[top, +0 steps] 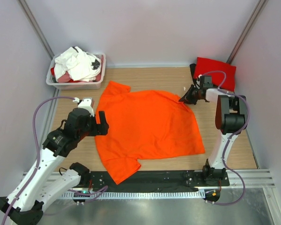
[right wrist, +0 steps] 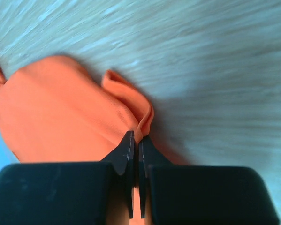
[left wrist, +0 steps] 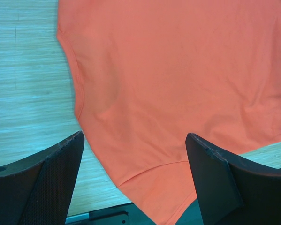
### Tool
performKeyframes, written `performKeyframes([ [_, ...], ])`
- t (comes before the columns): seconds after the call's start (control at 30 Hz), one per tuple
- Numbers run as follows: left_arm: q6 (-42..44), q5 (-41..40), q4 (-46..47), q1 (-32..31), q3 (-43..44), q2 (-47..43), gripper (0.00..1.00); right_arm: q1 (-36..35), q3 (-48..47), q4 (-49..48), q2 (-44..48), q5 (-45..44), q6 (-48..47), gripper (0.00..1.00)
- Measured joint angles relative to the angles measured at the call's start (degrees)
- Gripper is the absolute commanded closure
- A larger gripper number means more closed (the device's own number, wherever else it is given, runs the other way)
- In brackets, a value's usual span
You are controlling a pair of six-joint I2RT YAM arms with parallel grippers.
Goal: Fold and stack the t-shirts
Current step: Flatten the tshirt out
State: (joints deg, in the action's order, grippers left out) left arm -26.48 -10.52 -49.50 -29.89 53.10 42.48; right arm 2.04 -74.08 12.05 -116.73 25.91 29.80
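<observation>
The orange t-shirt [top: 149,126] lies spread flat on the wooden table. My left gripper [top: 102,123] is open over its left edge, with the shirt's body and a sleeve seam [left wrist: 178,117] between and beyond the fingers. My right gripper [top: 185,98] is at the shirt's far right corner, shut on a fold of the orange cloth [right wrist: 84,117]. A folded red t-shirt [top: 215,71] lies at the back right. White, red and black shirts are piled in a white tub [top: 52,78] at the back left.
Bare wood shows to the left of the shirt and along the right side. A black rail [top: 159,179] runs along the near edge, under the shirt's near sleeve. Grey walls close in the table.
</observation>
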Motion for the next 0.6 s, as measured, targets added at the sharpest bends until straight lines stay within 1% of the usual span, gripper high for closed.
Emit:
performKeyframes([
  [0.07,0.0,0.0,0.0,0.0,0.0,0.0,0.11,-0.2,0.9,0.7,2.3,0.0,-0.8,0.99],
  [0.1,0.0,0.0,0.0,0.0,0.0,0.0,0.11,-0.3,1.4,1.8,6.1,-0.1,-1.7,0.96],
  [0.13,0.0,0.0,0.0,0.0,0.0,0.0,0.11,-0.6,1.5,1.9,8.4,-0.8,-2.7,0.90],
  [0.17,0.0,-0.1,0.0,0.0,0.0,0.0,0.11,-0.9,1.7,2.2,10.7,-2.0,-3.6,0.82],
  [0.2,0.0,-0.1,0.0,0.0,0.0,0.0,0.11,-1.2,2.1,2.8,13.6,-3.2,-4.5,0.49],
  [0.23,0.0,-0.1,0.0,0.0,0.0,0.0,0.11,-1.5,2.6,3.0,16.7,-4.4,-5.3,0.30],
  [0.27,0.0,-0.2,0.0,0.0,0.0,0.0,0.11,-1.7,3.2,3.0,19.7,-5.8,-6.3,0.20],
  [0.3,0.0,-0.2,0.0,0.0,0.0,0.0,0.11,-1.9,3.5,3.0,21.9,-7.0,-7.3,0.15],
  [0.37,0.0,-0.2,0.0,0.0,0.0,0.1,0.11,-2.3,3.7,3.3,25.2,-10.8,-8.6,0.13],
  [0.43,0.0,-0.2,0.0,0.0,0.0,0.1,0.11,-2.3,3.7,3.7,25.7,-15.9,-9.0,0.12],
  [0.53,0.0,-0.2,0.0,0.0,0.0,0.1,0.11,-2.3,3.6,7.4,22.6,-25.2,-8.9,0.12],
  [0.6,0.0,-0.3,0.0,0.0,0.0,0.1,0.11,-2.2,3.8,10.2,20.3,-29.2,-8.7,0.12],
])
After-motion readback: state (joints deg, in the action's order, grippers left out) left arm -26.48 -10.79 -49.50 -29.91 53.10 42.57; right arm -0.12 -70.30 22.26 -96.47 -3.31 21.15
